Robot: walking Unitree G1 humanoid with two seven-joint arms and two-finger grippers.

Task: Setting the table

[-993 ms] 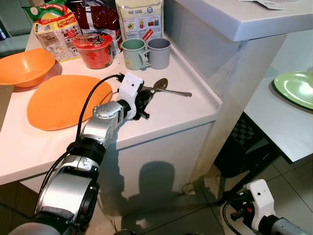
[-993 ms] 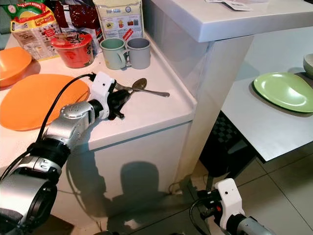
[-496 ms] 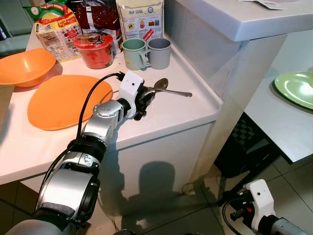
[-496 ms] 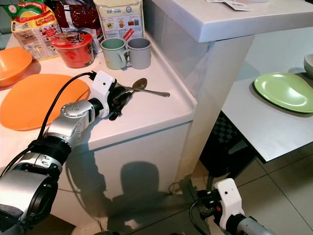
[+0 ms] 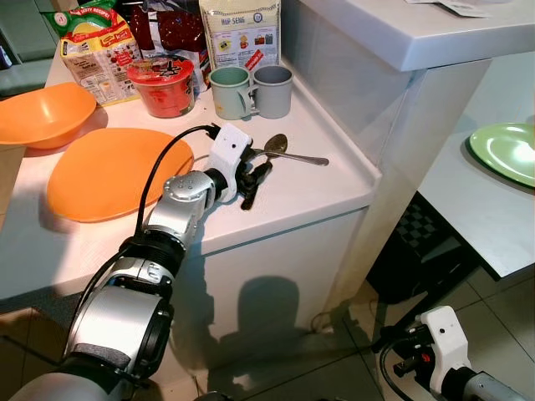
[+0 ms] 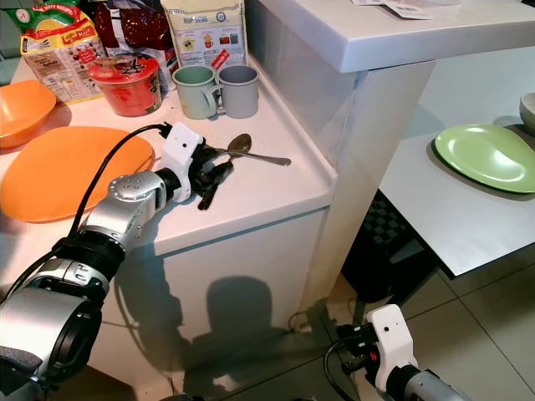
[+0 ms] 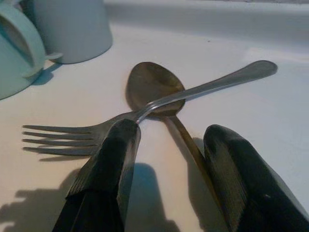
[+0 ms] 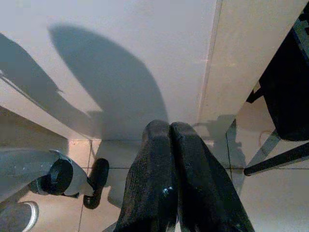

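Steel fork (image 7: 72,137) crosses a dull spoon (image 7: 154,89) on the smooth white counter (image 5: 309,188); the left gripper (image 7: 166,140) fingers, now spread wider, straddle the spoon's handle, gripping nothing.

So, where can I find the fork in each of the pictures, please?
Left eye view: the fork lies on the counter, crossing the spoon, beside the left gripper.
Right eye view: same place, below the two mugs.
Left wrist view: its tines point away from the open fingers.
Right wrist view: not in it.
Shared landmark: the spoon.
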